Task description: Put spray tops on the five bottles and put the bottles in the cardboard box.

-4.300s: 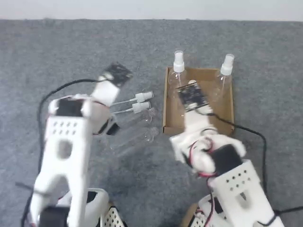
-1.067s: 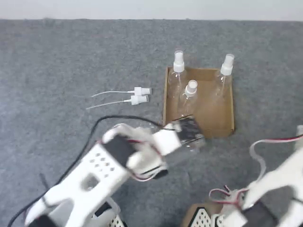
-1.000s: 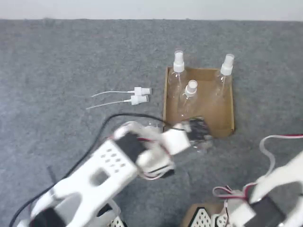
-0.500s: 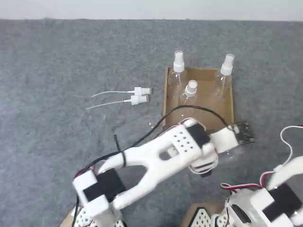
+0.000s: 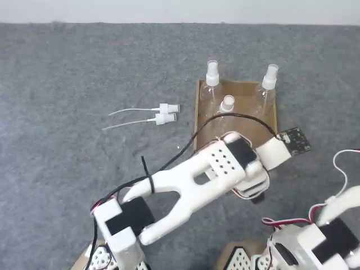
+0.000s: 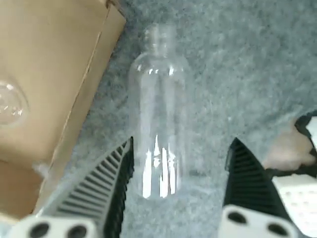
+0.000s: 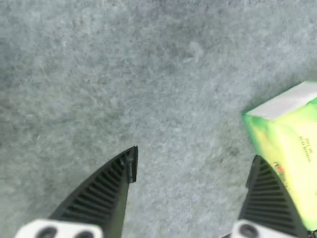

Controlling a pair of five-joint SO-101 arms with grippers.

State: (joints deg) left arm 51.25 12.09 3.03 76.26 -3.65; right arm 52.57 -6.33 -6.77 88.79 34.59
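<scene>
A clear bottle (image 6: 158,99) with no spray top lies on the grey carpet beside a corner of the cardboard box (image 6: 59,74). My left gripper (image 6: 182,144) is open, one finger on each side of the bottle's lower half without touching it. My left arm (image 5: 225,166) stretches across the front of the box (image 5: 247,132) toward its right side. Three bottles with spray tops stand in the box (image 5: 212,79) (image 5: 270,79) (image 5: 226,107). Two loose spray tops (image 5: 166,108) (image 5: 163,118) lie on the carpet left of the box. My right gripper (image 7: 194,156) is open over bare carpet.
A green and yellow carton (image 7: 292,148) lies close to one right finger. My right arm (image 5: 326,236) sits low at the table's front right. The left arm's black cable (image 5: 169,163) loops over the carpet in front of the box.
My left arm has swung right, from in front of the box to its right front corner, bringing the bottle with it. The right arm has drawn back to the front right.
</scene>
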